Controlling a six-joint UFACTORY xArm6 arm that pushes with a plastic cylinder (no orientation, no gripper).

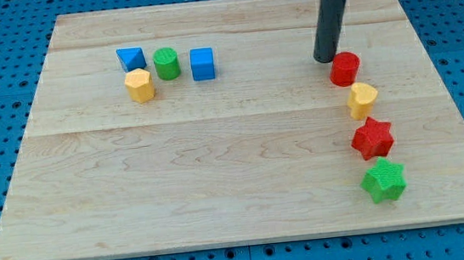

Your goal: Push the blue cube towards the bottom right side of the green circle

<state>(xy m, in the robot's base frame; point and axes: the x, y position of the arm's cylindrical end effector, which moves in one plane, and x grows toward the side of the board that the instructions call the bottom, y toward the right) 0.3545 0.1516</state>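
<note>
Blue cube (203, 64) is sitting well to the view's left of my tip (325, 59), just beside the green circle (166, 64). No gripper is fitted, so nothing is being held. My tip is nearly touching the red cylinder (345, 69); sweeping carelessly across the tabletop (235, 164) risks knocking it

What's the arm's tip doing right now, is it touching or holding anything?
My tip: no gripper, so it holds nothing; it sits just left of the red cylinder, contact unclear, far right of the blue cube.
</note>
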